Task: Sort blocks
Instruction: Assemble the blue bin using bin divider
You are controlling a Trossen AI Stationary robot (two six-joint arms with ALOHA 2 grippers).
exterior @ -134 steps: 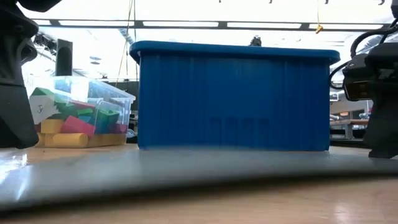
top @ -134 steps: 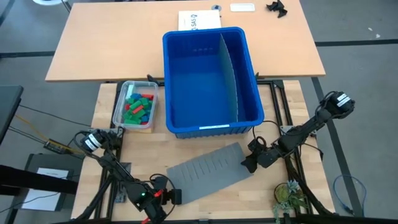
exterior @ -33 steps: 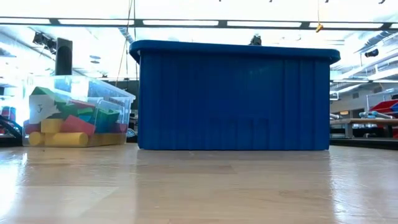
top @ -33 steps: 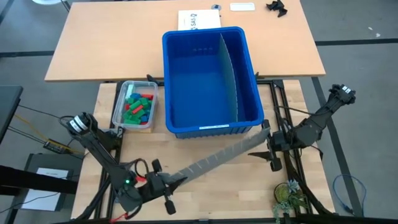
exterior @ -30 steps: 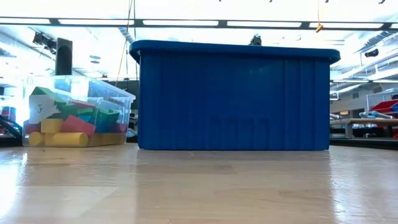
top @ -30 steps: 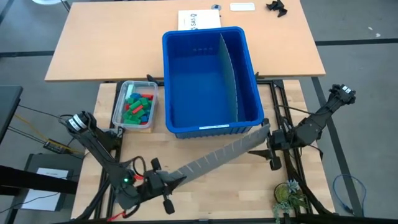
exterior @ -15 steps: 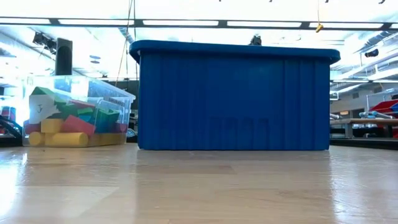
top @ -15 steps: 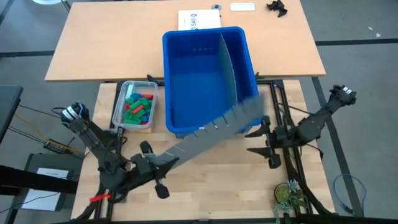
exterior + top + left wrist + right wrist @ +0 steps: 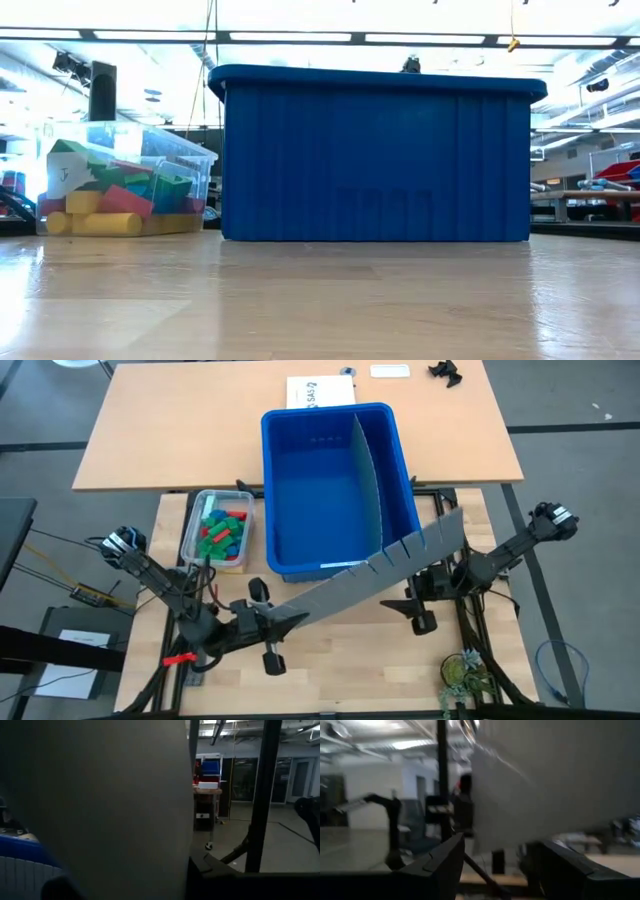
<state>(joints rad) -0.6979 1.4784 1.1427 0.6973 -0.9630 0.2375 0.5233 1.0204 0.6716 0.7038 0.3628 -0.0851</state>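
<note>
left claw (image 9: 262,622): clamped on the low end of the grey divider (image 9: 375,567), which is raised and tilted
right claw (image 9: 425,592): fingers apart beside the divider, not clearly gripping
divider: thin, stiff, probably light; likely to swing from one end
blocks (image 9: 220,532): in the clear tub (image 9: 190,536) left of the bin (image 9: 400,460) on the surface (image 9: 330,650)
handling: small, hard, smooth, probably light; pinch across flat sides

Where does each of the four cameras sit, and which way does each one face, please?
High view: overhead, looking straight down on the blue bin, both arms, the grey divider panel.
Low view: at table height, level toward the bin and the clear tub of blocks; no arm shows.
Left wrist view: on the left arm, filled by the panel.
Right wrist view: past the right claw, open, panel beyond.
Shared: both wrist views and the high view show the panel.
</note>
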